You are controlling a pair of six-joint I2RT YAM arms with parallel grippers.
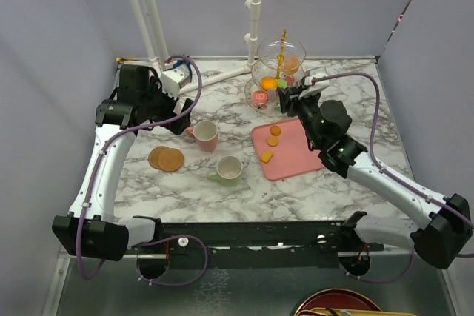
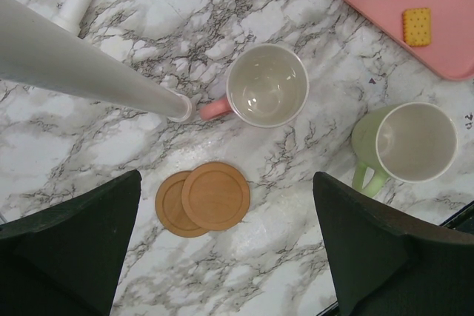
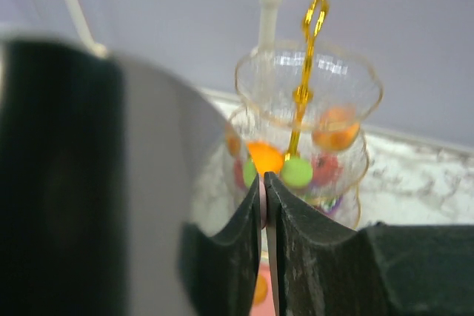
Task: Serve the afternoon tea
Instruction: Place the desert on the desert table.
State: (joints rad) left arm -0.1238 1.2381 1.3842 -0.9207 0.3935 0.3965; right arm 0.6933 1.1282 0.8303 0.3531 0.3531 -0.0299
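Note:
The clear glass three-tier stand (image 1: 281,64) (image 3: 307,94) with its gold stem stands at the back of the marble table and holds colourful sweets. My right gripper (image 1: 284,96) (image 3: 264,183) sits right in front of it, its jaws shut on a thin pale-pink sweet held edge-on. A pink mug (image 1: 204,135) (image 2: 266,85) and a pale-green mug (image 1: 229,170) (image 2: 415,142) stand empty and upright. Two brown coasters (image 1: 166,158) (image 2: 215,196) lie overlapping. My left gripper (image 1: 181,120) (image 2: 227,177) hovers wide open above the coasters, holding nothing.
A flat pink tray (image 1: 292,155) (image 2: 444,27) lies right of the mugs with round biscuits (image 1: 275,130) and a square one (image 2: 416,26). White pipes (image 1: 255,5) rise at the back, one (image 2: 89,64) crossing the left wrist view. Grey walls enclose the table.

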